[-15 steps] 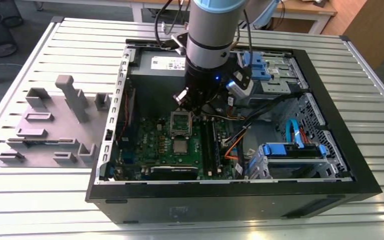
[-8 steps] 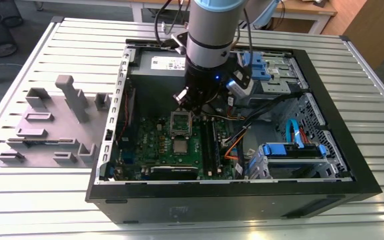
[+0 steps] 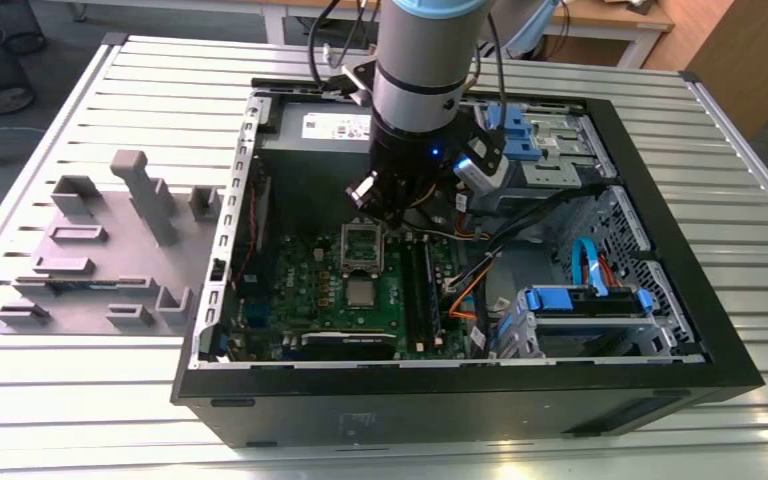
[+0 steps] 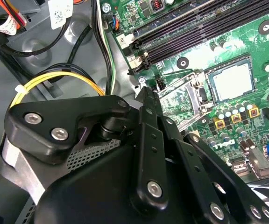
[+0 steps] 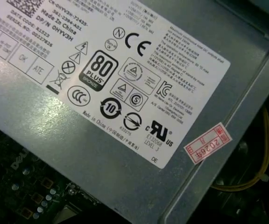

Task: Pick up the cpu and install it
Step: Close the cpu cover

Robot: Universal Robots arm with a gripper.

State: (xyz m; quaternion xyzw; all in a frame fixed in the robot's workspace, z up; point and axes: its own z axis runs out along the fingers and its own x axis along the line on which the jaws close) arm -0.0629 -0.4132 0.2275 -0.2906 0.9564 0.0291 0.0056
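The cpu (image 3: 361,292) (image 4: 231,80), a small silvery square chip, lies flat in its socket on the green motherboard (image 3: 307,290) inside the open computer case. The silvery metal socket frame (image 3: 361,243) (image 4: 183,105) stands hinged open beside it. My gripper (image 3: 381,205) (image 4: 146,99) hangs inside the case just above that open frame, a short way from the cpu. Nothing can be seen in its grasp. In the second wrist view its black linkage covers the foreground.
The grey power-supply box (image 3: 324,125) (image 5: 125,154) sits at the case's far end. Drive cages with blue parts (image 3: 584,300) and loose cables (image 3: 471,290) crowd the exterior view's right. Lilac-grey holder blocks (image 3: 104,250) stand on the slatted table at the exterior view's left.
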